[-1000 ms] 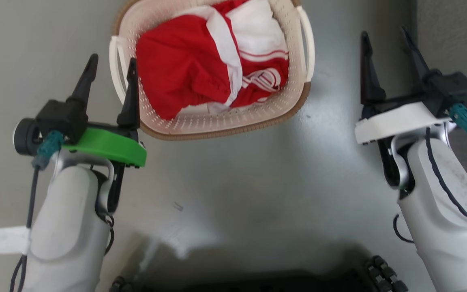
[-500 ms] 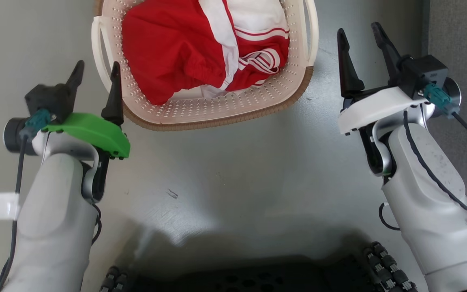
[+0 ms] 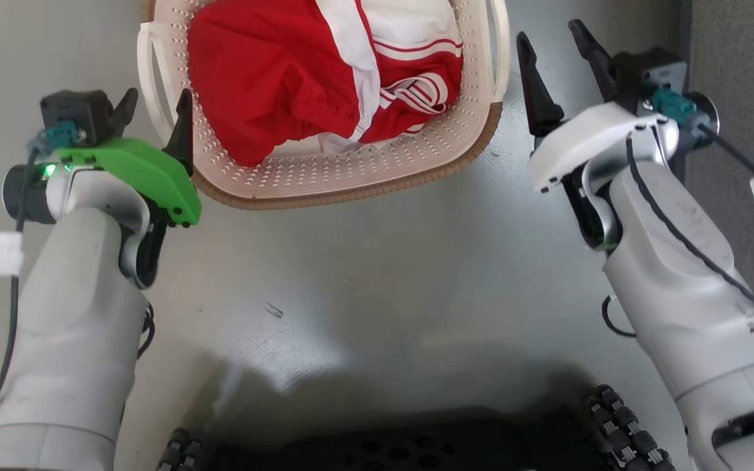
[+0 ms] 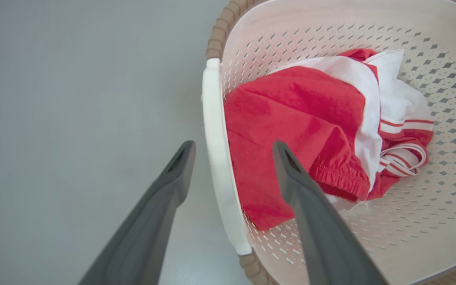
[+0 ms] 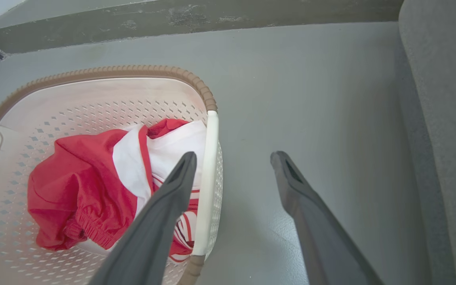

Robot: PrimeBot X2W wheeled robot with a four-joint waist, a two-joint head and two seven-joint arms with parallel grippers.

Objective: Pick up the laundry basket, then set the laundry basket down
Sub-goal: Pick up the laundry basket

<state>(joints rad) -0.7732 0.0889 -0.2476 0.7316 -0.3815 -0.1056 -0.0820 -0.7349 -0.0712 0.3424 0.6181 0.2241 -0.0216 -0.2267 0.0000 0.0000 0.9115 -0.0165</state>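
Beside laundry basket (image 3: 351,183), grey fabric edge (image 3: 743,52)

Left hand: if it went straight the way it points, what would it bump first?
Probably the laundry basket's white handle, which lies in the gap of the open left hand. Depth is unclear, so that's a guess.

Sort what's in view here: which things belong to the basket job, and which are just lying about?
Job: laundry basket; left gripper, open, fingers either side of the left handle; right gripper, open by the right handle.
Lying about: red and white clothes inside the basket; grey padded furniture at the right; floor scuff.
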